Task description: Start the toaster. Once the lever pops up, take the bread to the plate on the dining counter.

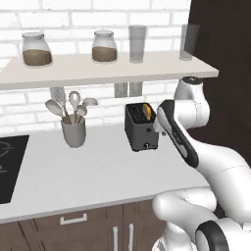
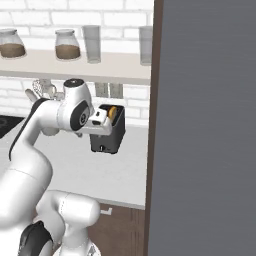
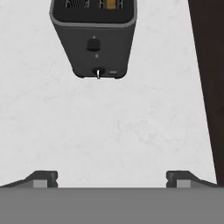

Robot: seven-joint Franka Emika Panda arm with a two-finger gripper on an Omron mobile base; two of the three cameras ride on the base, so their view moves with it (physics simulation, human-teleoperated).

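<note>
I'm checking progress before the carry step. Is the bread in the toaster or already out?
In. The bread stands in a slot of the toaster, its orange top poking above the rim; the open gripper holds nothing.

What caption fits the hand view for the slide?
Open pincer hovers above the pale worktop, facing the toaster with bread in one slot.

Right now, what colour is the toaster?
Dark grey, almost black. The toaster shows best in the hand view.

matt dark grey toaster [image 3: 92,37] on a smooth pale marbled worktop [image 3: 122,127], below white brick wall [image 1: 29,115].
</note>
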